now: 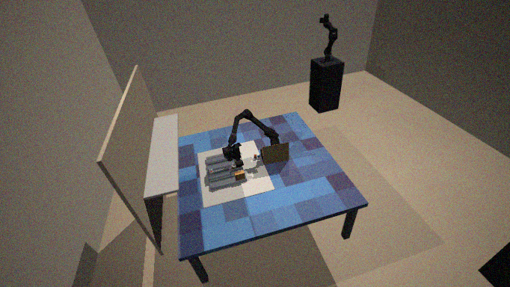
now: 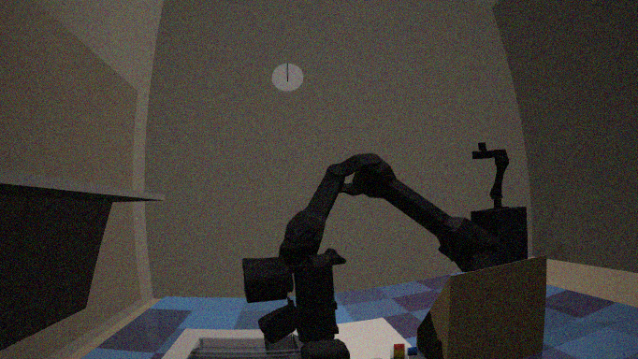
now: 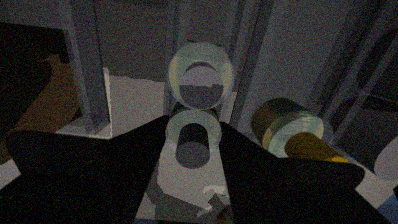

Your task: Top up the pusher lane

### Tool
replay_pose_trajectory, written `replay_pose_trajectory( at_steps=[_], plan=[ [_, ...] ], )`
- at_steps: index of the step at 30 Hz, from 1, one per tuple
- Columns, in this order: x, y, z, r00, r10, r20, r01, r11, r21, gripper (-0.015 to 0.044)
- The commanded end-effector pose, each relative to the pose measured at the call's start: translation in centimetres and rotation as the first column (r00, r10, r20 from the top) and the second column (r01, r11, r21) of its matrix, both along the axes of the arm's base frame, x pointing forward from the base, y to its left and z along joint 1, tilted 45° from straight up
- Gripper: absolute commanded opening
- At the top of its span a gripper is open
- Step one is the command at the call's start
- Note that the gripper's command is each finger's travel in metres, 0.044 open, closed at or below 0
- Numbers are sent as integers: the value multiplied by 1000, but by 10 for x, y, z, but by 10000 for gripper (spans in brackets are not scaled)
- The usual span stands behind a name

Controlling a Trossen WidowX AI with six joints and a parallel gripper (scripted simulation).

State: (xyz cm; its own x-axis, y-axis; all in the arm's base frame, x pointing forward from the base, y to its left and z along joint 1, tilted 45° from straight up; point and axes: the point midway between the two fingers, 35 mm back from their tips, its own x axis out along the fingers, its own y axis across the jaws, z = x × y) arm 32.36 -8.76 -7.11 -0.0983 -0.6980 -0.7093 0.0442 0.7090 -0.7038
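Gripper (image 1: 238, 164) (image 3: 194, 123) clasps a clear jar (image 3: 193, 147) above the pale mat's (image 1: 258, 184) (image 2: 369, 334) far-left part.

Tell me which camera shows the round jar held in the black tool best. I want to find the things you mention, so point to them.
The wrist view: the pale-rimmed, round jar (image 3: 218, 131) shows between the black tool's (image 1: 238, 164) (image 3: 194, 145) fingers. In the top and exterior views I cannot make the jar out.

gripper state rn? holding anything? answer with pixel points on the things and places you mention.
Gripper (image 1: 238, 164) (image 3: 194, 123): closed on a jar (image 3: 193, 152), seen between the fingers in the wrist view.
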Motion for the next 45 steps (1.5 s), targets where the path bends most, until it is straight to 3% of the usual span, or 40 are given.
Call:
replay_pose_trajectory(
  at_steps=[1, 26, 37, 45],
  plan=[
    [1, -1, 1, 1000, 0, 10, 0, 1000, -7, 0],
    [-3, 0, 0, 1000, 0, 10, 0, 1000, -7, 0],
    [-3, 0, 0, 1000, 0, 10, 0, 1000, -7, 289],
    [-2, 12, 11, 1000, 0, 10, 0, 1000, -6, 293]
  ],
)
